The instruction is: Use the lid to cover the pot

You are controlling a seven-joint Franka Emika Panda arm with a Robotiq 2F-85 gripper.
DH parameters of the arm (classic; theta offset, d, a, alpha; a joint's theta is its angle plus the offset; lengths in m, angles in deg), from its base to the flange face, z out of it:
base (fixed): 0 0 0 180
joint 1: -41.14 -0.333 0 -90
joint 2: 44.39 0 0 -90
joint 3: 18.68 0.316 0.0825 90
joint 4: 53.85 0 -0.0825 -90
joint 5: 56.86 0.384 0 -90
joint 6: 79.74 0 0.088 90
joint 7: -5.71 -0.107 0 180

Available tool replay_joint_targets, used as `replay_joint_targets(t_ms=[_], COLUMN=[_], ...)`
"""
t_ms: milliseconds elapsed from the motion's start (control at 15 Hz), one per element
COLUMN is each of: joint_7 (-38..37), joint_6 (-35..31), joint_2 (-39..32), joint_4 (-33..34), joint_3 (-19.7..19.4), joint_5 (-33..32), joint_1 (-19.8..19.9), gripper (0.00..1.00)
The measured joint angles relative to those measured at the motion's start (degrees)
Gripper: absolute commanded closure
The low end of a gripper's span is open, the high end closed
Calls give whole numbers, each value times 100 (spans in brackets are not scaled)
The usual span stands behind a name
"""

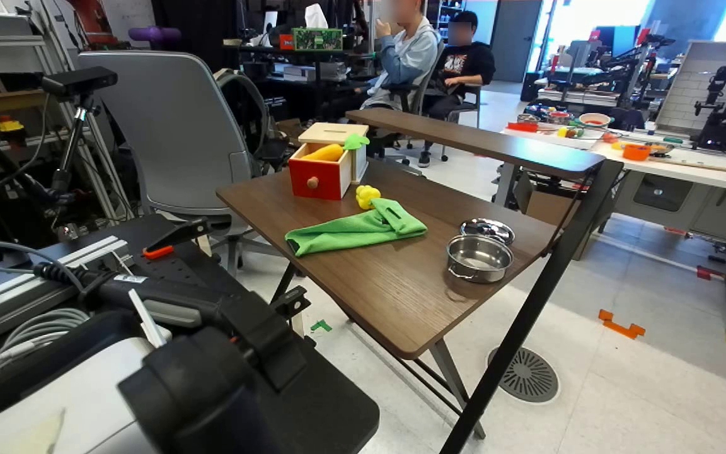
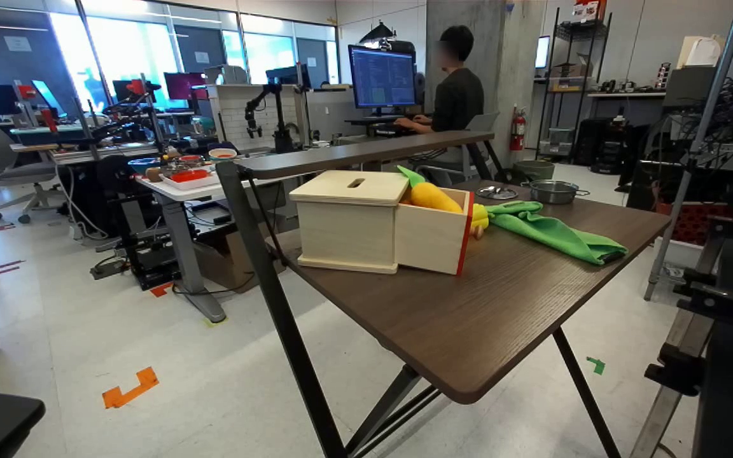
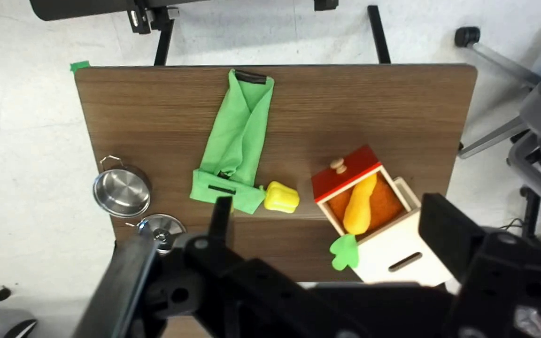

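Brown table (image 3: 369,103) below, the claw (image 3: 329,211) points down, its jaws spread wide.

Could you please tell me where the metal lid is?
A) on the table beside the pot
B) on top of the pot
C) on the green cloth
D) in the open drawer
A: in the wrist view the lid sits on the table beside the pot, whose uncovered inside shows.
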Motion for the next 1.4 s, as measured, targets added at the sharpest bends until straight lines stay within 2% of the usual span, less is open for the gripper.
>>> replay_joint_targets(t_ms=[400,733,1000,1400], joint_7=[-398,-513,-505,-423], joint_6=[-1408,-2391,-2648,-2596], joint_2=[-859,-1794,-2652,-3906], joint_4=[-216,-249,113,1256], joint_3=[-202,-595,-927,-1257], joint_5=[-174,-180,-176,-115], joint_1=[512,831,903,903], gripper=[0,0,0,0])
